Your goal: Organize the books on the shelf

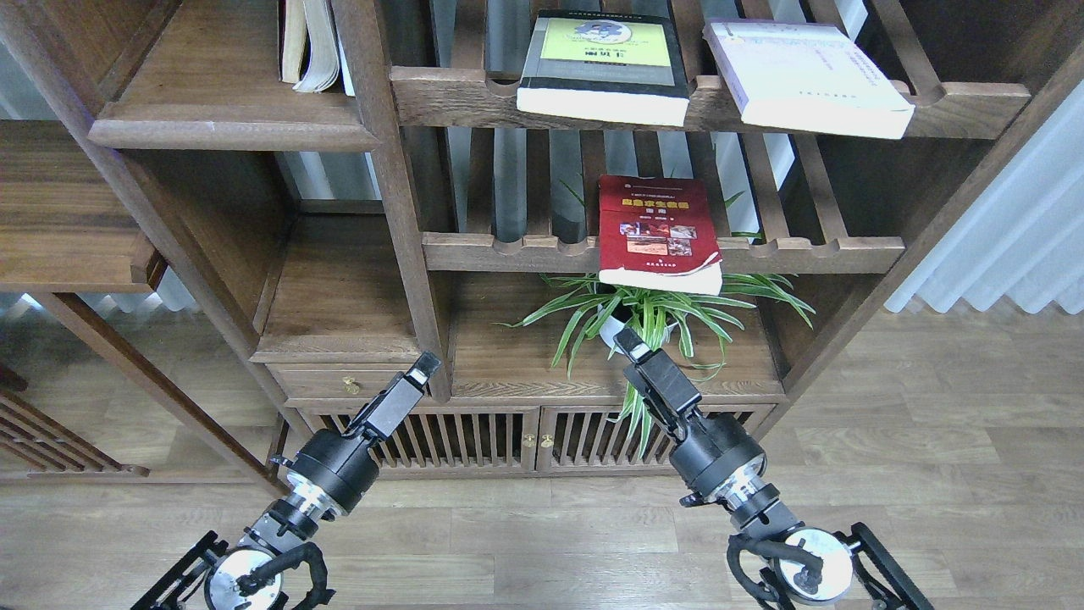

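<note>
Your left end effector point(423, 366) hangs in front of the bookcase's central post, holding nothing; its fingers cannot be told apart, so you cannot tell whether it is open or closed. Your right end effector point(631, 341) sits among the leaves of the spider plant point(652, 309), just below the red book point(656, 230) — its state is equally unreadable. The red book lies flat on the lower slatted rack point(525, 252), overhanging the front rail. On the upper slatted rack point(457, 97) lie the black book point(605, 63) and, to its right, the lavender-white book point(804, 76), both overhanging the front rail. The solid shelf point(229, 114) at upper left carries only an upright fanned book point(309, 42) at its right end.
</note>
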`<state>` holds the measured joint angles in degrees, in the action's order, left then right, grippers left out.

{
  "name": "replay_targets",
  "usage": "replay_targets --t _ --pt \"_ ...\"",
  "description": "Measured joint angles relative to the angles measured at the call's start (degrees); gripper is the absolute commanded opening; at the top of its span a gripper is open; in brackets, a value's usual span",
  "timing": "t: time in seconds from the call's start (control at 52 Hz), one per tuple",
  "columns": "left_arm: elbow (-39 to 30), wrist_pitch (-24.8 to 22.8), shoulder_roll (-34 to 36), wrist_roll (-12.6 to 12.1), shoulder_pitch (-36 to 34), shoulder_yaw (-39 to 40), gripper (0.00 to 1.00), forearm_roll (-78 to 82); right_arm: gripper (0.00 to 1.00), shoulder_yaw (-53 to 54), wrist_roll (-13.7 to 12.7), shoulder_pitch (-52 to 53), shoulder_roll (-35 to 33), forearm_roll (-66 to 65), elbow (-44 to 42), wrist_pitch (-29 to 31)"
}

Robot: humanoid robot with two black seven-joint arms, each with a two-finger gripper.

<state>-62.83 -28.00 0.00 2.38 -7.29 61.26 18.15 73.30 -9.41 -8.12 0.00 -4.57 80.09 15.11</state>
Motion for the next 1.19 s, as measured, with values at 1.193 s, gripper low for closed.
replay_targets --t 1.193 --pt "0.35 0.00 0.00 -0.36 0.10 -1.94 1.00 -0.66 0.99 -1.06 -0.08 1.61 0.00 0.43 -3.05 -4.04"
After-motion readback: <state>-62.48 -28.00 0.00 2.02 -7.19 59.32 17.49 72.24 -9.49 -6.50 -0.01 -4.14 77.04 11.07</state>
